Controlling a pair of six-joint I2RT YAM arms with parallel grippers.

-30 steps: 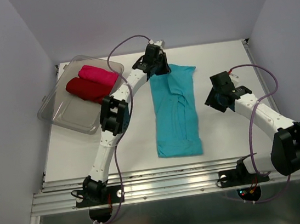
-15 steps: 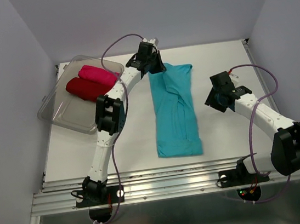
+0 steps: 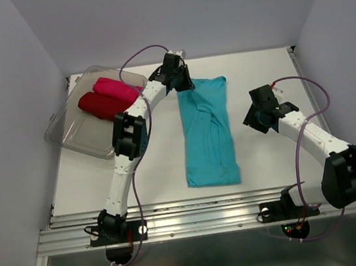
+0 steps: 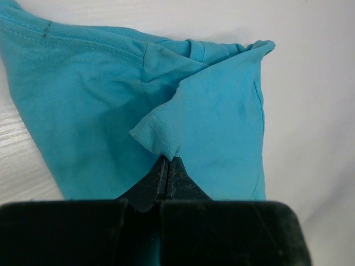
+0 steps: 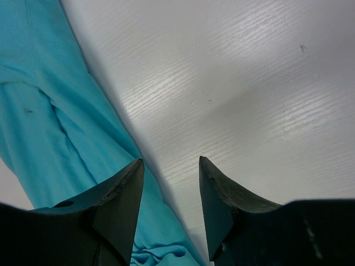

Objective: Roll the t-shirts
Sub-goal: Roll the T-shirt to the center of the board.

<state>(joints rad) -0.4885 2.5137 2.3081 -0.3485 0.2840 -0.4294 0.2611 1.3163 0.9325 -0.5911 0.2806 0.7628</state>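
The turquoise-blue t-shirt lies folded into a long strip down the middle of the table. My left gripper is at its far left corner, shut on a hemmed fold of the shirt, with the tips pinching the cloth. My right gripper is open and empty, hovering to the right of the shirt; its view shows the shirt's edge under its left finger. The dark red t-shirt and the magenta-pink t-shirt lie rolled in the clear tub.
The clear plastic tub sits at the table's far left, partly over the edge. White table with bare surface right of the shirt. Purple walls close in on three sides. A metal rail runs along the near edge.
My left gripper has pulled the shirt's far corner to the left, so the top of the shirt has narrowed. The right arm has not moved.
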